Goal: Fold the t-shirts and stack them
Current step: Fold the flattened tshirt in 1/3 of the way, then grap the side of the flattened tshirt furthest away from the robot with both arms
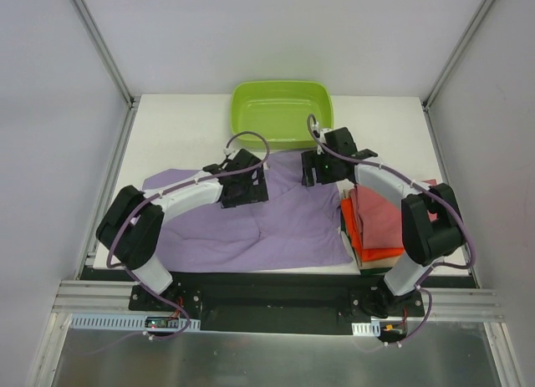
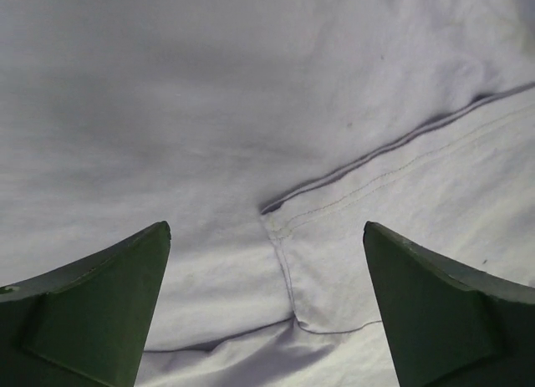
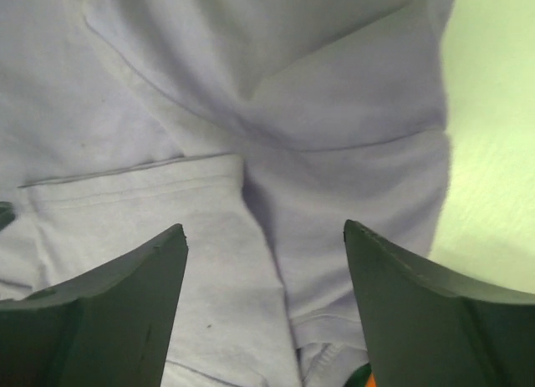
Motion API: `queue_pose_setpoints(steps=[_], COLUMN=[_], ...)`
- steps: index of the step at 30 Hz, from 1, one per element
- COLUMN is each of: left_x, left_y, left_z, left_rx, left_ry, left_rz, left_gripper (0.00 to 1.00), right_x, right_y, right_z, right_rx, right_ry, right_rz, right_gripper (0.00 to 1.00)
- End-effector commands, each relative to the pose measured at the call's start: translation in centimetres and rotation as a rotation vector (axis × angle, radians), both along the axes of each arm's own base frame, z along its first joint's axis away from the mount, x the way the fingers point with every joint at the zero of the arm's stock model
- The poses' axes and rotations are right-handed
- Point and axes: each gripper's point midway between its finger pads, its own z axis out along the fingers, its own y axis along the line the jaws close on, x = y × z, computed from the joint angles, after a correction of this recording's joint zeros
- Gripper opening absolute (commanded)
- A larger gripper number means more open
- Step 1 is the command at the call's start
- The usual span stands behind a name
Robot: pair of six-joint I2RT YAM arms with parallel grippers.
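Observation:
A large lilac t-shirt (image 1: pixel 251 224) lies spread and partly folded across the middle of the white table (image 1: pixel 175 136). My left gripper (image 1: pixel 242 190) hangs over its upper middle, jaws open, with only a sleeve seam (image 2: pixel 284 236) under the left gripper (image 2: pixel 266 230). My right gripper (image 1: pixel 322 168) is over the shirt's upper right corner; the right gripper (image 3: pixel 263 228) is open above overlapping lilac folds (image 3: pixel 251 111), holding nothing. At the right edge sits a stack of folded t-shirts: dusty rose-red (image 1: pixel 383 213) on top, bright orange (image 1: pixel 354 230) beneath, a dark one (image 1: pixel 378 259) at the bottom.
A lime-green plastic tub (image 1: pixel 282 111) stands at the back centre, just behind both grippers. Metal frame posts (image 1: pixel 100 44) and white walls close in the table on both sides. The arms' bases sit on the black rail (image 1: pixel 267 291) at the near edge.

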Motion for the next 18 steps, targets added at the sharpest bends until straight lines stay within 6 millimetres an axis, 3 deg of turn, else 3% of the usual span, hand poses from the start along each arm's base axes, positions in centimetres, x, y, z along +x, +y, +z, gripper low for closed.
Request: queue_pose_setpoints(steps=[1, 2, 6, 11, 15, 18], left_x=[2.6, 3.0, 4.8, 6.4, 7.4, 8.6], left_y=[4.3, 5.5, 12.2, 20.9, 25.1, 27.1], left_z=[4.9, 5.4, 5.9, 5.2, 4.6, 3.9], left_rx=[0.072, 0.067, 0.069, 0.084, 0.045, 0.014], left_ry=[-0.141, -0.144, -0.143, -0.096, -0.055, -0.019], left_rz=[0.111, 0.136, 0.287, 0.518, 0.614, 0.65], left_gripper=[0.99, 0.99, 0.99, 0.99, 0.99, 0.95], right_x=[2.6, 3.2, 5.7, 9.3, 11.2, 12.3], right_y=[-1.0, -1.1, -0.6, -0.3, -1.2, -1.2], right_z=[4.7, 5.2, 5.8, 4.7, 3.4, 2.6], right_rx=[-0.033, -0.028, 0.055, 0.137, 0.169, 0.195], right_ry=[-0.155, -0.184, -0.252, -0.28, -0.262, -0.272], right_rz=[-0.068, -0.085, -0.163, -0.231, -0.284, -0.307], right_gripper=[0.9, 0.99, 0.96, 0.96, 0.96, 0.97])
